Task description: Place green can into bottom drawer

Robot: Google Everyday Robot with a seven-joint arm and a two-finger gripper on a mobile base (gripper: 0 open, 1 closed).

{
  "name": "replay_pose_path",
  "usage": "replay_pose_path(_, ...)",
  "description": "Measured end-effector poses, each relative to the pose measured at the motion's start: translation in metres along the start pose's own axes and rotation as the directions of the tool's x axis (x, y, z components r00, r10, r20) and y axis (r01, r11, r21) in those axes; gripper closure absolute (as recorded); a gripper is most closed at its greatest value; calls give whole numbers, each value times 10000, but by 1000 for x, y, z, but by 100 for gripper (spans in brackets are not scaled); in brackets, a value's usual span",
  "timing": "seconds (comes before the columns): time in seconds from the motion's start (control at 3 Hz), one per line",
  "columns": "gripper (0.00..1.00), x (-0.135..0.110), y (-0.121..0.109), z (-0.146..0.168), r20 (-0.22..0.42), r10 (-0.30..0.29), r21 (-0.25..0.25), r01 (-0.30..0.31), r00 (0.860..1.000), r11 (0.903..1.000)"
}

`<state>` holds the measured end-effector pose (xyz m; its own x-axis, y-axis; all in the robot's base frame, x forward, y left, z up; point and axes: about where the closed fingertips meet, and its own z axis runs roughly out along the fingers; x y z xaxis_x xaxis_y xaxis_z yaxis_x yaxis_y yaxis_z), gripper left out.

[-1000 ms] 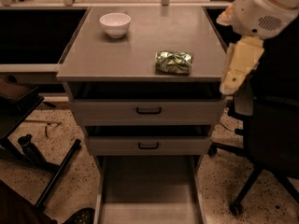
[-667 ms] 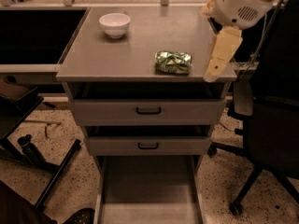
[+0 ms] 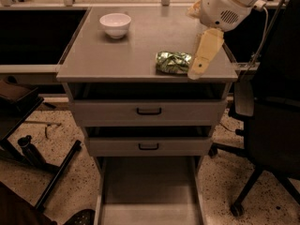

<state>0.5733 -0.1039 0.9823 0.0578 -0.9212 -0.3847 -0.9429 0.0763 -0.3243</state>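
Gripper (image 3: pixel 196 72) shifted L, now beside green can (image 3: pixel 172 62).

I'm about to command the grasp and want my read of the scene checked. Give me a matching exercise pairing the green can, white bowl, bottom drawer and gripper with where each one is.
Things:
1. green can
2. white bowl
3. bottom drawer
4. gripper

Places:
A. pulled open, low near the floor
B. back left of the cabinet top
C. front right of the cabinet top
D. just right of the can, over the top's front right edge

Pairs: 1-C, 2-B, 3-A, 4-D.
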Motion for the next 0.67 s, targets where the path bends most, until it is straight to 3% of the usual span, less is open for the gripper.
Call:
replay_pose_path(0.33,0,4,-11,27,-72,273,126,-272,9996,9996)
replay_pose_path(0.67,0,17,-26,56,-222,1042,530,-1029,9943,9933)
